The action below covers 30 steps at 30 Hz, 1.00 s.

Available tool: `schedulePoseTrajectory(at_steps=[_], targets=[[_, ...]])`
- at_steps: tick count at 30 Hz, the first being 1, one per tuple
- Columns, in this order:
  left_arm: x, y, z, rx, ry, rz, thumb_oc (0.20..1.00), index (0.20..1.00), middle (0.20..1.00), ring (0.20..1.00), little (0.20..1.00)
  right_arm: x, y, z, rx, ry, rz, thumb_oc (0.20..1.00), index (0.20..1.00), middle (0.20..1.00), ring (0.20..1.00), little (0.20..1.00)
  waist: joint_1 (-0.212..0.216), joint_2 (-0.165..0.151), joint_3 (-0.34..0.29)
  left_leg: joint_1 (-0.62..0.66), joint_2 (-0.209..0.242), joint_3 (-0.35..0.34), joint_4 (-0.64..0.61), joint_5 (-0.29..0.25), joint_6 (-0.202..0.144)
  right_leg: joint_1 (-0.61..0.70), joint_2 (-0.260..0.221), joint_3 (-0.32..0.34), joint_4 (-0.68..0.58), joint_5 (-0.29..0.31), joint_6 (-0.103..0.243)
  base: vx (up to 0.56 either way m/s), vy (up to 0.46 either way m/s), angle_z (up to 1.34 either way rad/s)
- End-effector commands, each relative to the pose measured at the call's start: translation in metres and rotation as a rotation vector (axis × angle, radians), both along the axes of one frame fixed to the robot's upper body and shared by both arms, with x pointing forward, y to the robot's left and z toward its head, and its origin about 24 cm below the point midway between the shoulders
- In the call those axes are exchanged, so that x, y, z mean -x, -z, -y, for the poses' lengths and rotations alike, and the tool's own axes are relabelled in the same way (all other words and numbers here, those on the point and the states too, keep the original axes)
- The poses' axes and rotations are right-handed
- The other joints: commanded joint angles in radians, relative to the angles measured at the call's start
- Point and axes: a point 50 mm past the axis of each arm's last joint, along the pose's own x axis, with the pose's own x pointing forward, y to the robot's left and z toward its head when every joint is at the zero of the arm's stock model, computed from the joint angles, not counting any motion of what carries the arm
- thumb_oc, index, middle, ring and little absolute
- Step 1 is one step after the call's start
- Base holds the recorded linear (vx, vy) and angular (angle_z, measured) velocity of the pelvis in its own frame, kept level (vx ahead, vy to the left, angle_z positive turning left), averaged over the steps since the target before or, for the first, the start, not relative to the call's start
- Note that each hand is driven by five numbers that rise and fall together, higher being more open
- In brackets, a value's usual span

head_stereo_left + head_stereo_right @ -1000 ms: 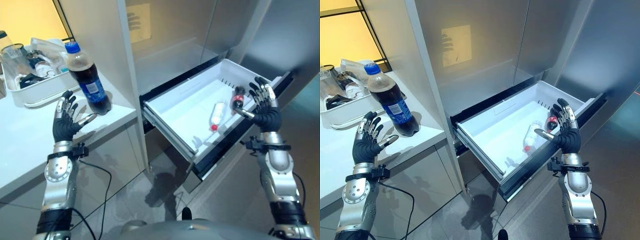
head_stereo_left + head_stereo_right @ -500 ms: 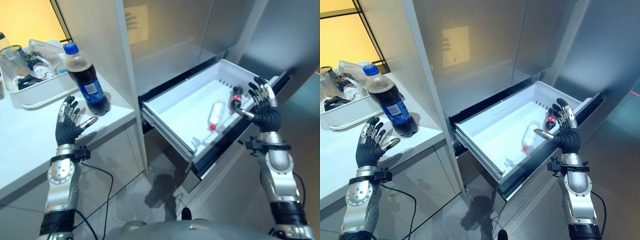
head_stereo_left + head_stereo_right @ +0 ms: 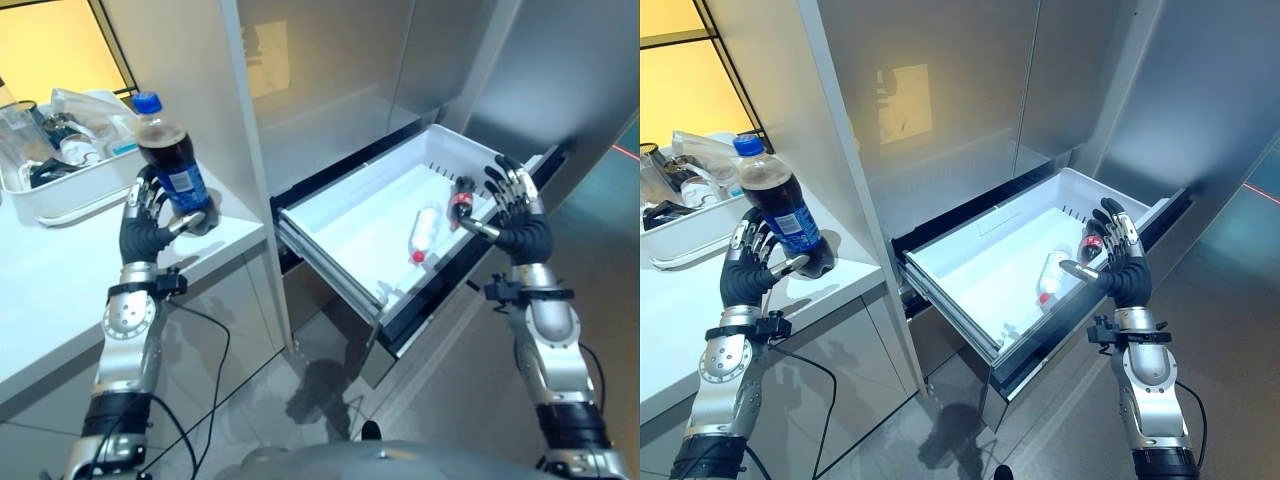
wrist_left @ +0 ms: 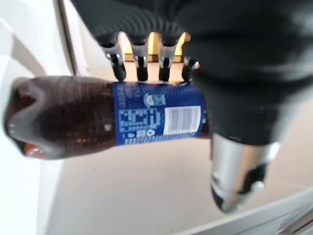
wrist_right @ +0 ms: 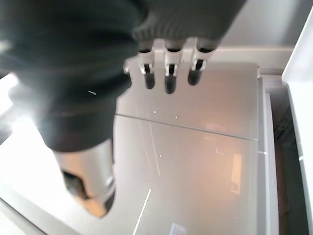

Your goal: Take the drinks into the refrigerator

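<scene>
I see my left hand (image 3: 148, 225) against the cola bottle (image 3: 172, 168), fingers spread beside its label, not clenched round it. The bottle stands upright near the tabletop's (image 3: 60, 270) front right corner, blue cap up. My right hand (image 3: 512, 215) hangs released over the open refrigerator drawer (image 3: 350, 235), where two small bottles (image 3: 424, 229) lie on their sides.

Both hands raised, left hand (image 3: 147, 226) and right hand (image 3: 512, 222) open-fingered.
</scene>
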Motion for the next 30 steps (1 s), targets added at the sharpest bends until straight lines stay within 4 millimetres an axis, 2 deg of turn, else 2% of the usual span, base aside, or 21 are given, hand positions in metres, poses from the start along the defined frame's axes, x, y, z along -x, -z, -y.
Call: schedulePoseTrajectory(at_steps=[1,8,12,23,30], targets=[[-0.027,-0.037,0.008,-0.093,0.034,0.108,1.0,1.0,1.0,1.0,1.0,-0.004,-0.049,-0.011,0.0,-0.079,0.222,1.0,1.0,1.0,1.0,1.0,-0.017,0.01,0.016,0.012,-0.023,-0.065,0.006,-0.09,0.042,0.011,-0.026,-0.053,0.117,-0.097,0.061,0.0,0.0,0.0],[-0.05,-0.045,0.009,-0.14,0.005,0.076,1.0,1.0,1.0,1.0,1.0,-0.006,-0.051,-0.016,-0.004,-0.116,0.221,1.0,1.0,1.0,1.0,1.0,-0.033,0.008,0.02,0.013,-0.021,-0.059,0.008,-0.092,0.043,0.004,-0.021,-0.047,0.126,-0.099,0.064,0.02,0.005,0.0],[-0.054,-0.041,0.01,-0.146,-0.005,0.053,1.0,1.0,1.0,1.0,1.0,-0.005,-0.05,-0.018,-0.009,-0.128,0.218,1.0,1.0,1.0,1.0,1.0,-0.038,0.006,0.021,0.013,-0.022,-0.056,0.008,-0.094,0.044,-0.001,-0.018,-0.043,0.133,-0.101,0.064,0.0,0.001,-0.01],[-0.049,-0.017,0.011,-0.174,-0.017,-0.036,1.0,1.0,1.0,1.0,1.0,0.001,-0.047,-0.016,-0.013,-0.118,0.214,1.0,1.0,1.0,1.0,1.0,-0.042,0.006,0.014,0.025,-0.022,-0.05,0.009,-0.103,0.045,0.003,-0.01,-0.031,0.132,-0.107,0.063,0.01,0.0,-0.01],[-0.047,-0.009,0.013,-0.174,-0.014,-0.059,1.0,1.0,1.0,1.0,1.0,0.003,-0.044,-0.015,-0.017,-0.118,0.206,1.0,1.0,1.0,1.0,1.0,-0.042,0.005,0.011,0.026,-0.019,-0.053,0.009,-0.102,0.043,0.007,-0.008,-0.031,0.131,-0.111,0.061,0.0,0.0,0.0]])
